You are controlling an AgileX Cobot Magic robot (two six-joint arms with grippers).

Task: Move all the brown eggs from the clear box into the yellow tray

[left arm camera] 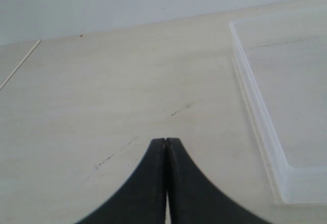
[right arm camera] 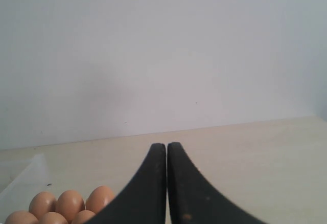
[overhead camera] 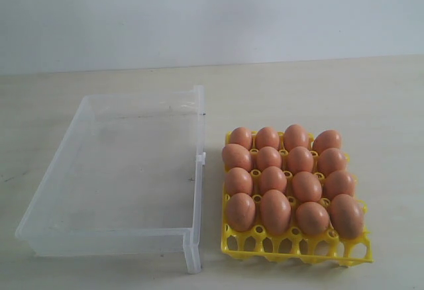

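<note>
You are seeing sixteen smooth orange-brown eggs (overhead camera: 273,179) sitting in the bright yellow plastic lattice tray (overhead camera: 298,247) at the exterior view's lower right; the shallow transparent plastic box (overhead camera: 126,171) is lying just beside it, at centre left. Your left gripper (left arm camera: 165,141) and right gripper (right arm camera: 166,146) are pressing their black jaws together, gripping nothing.

- Pale table (overhead camera: 331,85), matte, with faint dark marks (left arm camera: 176,112), possibly scuffs.
- Carries the clear box (overhead camera: 106,242) on the left, flat.
- Carries the yellow tray (overhead camera: 298,250) just beside it, on the right.
</note>
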